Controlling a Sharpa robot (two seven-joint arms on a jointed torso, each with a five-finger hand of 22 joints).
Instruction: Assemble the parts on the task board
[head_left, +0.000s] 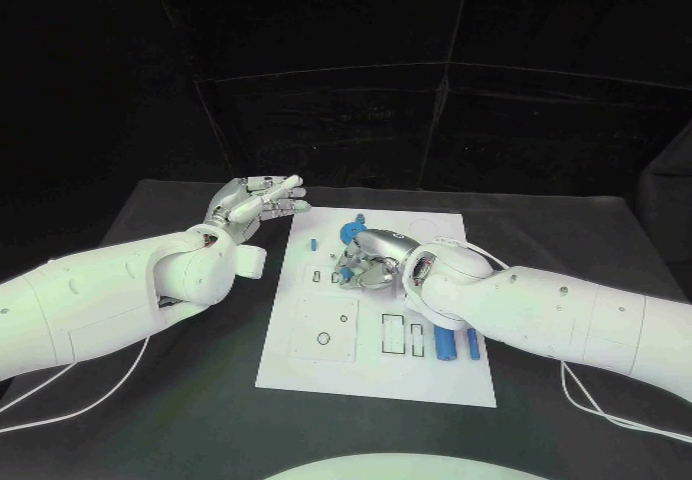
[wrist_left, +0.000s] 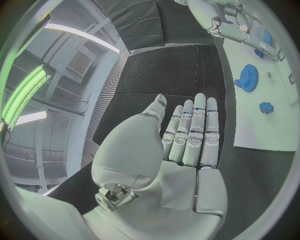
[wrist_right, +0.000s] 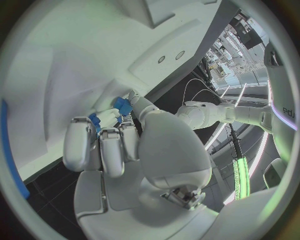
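The white task board (head_left: 378, 352) lies in the middle of the black table. My right hand (head_left: 372, 258) hangs low over its upper middle with fingers curled, pinching a small blue part (wrist_right: 124, 106) against the board (wrist_right: 75, 60). A blue gear (head_left: 351, 232) sits just beyond that hand, seen too as the gear (wrist_left: 248, 77) from the left wrist. A small blue piece (head_left: 313, 243) stands near the board's left edge. Two blue bars (head_left: 444, 343) lie at the lower right. My left hand (head_left: 260, 205) hovers off the board's far left corner, fingers (wrist_left: 195, 131) straight, holding nothing.
Rectangular outlines mark the board's lower middle, and small holes its lower left (head_left: 325, 335). White cables (head_left: 606, 415) trail on the table under both arms. Black table surface (head_left: 173, 420) surrounds the board on every side.
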